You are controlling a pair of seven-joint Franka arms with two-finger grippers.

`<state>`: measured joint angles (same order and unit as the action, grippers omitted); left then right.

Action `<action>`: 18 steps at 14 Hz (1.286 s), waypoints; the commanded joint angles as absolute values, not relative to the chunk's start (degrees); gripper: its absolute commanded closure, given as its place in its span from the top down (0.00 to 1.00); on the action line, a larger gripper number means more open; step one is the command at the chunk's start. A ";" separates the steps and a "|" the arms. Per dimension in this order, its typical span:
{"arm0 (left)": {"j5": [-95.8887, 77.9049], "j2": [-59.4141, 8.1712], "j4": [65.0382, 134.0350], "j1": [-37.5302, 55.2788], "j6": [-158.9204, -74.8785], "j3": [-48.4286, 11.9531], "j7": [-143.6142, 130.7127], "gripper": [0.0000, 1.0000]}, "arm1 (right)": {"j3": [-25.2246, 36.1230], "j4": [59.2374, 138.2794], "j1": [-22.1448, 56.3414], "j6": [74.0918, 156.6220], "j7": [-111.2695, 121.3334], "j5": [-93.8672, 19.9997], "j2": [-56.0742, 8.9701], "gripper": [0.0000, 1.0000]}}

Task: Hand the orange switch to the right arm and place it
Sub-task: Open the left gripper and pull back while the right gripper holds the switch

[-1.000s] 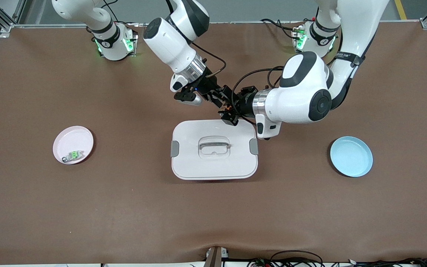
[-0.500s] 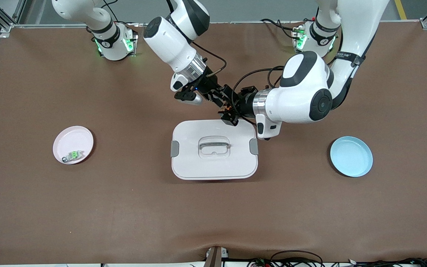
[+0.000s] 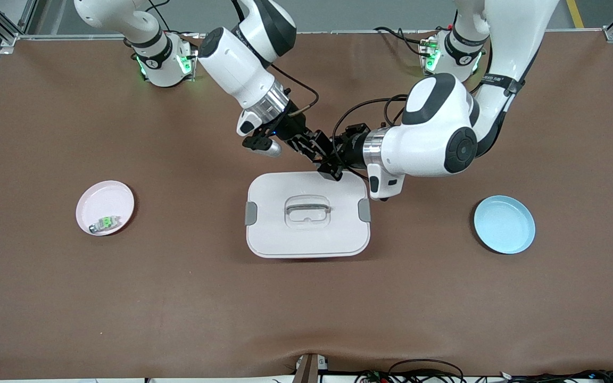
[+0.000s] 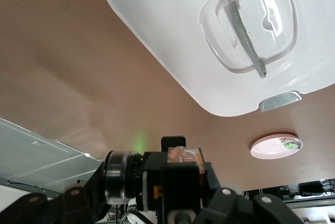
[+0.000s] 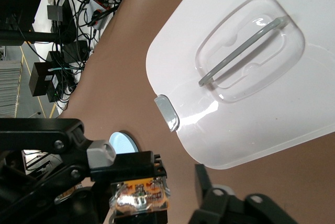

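**A:** Front view first. Both arms are in over the middle of the brown table (image 3: 179, 308). The left gripper (image 3: 337, 153) and the right gripper (image 3: 321, 158) are nose to nose above the rim of the white lidded box (image 3: 306, 242).

**B:** And the orange switch?

**A:** Buried between the two black grippers from this angle, I can't pick it out. The pink plate (image 3: 105, 198) sits toward the right arm's end with a green-centred component (image 3: 105, 222) on it. The blue plate (image 3: 503, 224) is toward the left arm's end.

**B:** Over to the left wrist view.

**A:** There it is. The orange switch (image 4: 183, 155) is up in the air, perched on a black finger block and clear of the table. The left gripper is clamped right down on it. The box's lid fills the view above, grey handle (image 4: 246, 30) plain to see, and the pink plate shows farther off.

**B:** Right wrist view?

**A:** The switch is in close, orange face toward the camera, pinched in the left gripper's black tips. It is just off the corner of the box, with brown table under it. The blue plate peeks out past the left gripper.

**B:** So does the right gripper have it?

**A:** It's right at the switch, but whether it has closed on it I can't tell.
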<state>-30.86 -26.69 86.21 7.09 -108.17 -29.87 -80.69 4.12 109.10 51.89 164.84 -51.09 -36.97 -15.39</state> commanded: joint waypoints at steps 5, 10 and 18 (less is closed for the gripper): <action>-31.90 -26.46 85.69 7.47 -108.37 -29.79 -82.18 0.00 | 3.60 108.98 51.50 164.53 -51.24 -37.71 -14.94 0.02; -31.73 -26.54 85.69 7.38 -108.28 -29.79 -81.83 0.99 | 3.60 108.98 51.50 164.44 -51.06 -37.71 -14.94 0.00; -27.53 -24.79 82.80 5.80 -107.67 -28.74 -81.83 1.00 | 3.78 110.04 50.02 157.88 -50.54 -37.62 -10.39 0.02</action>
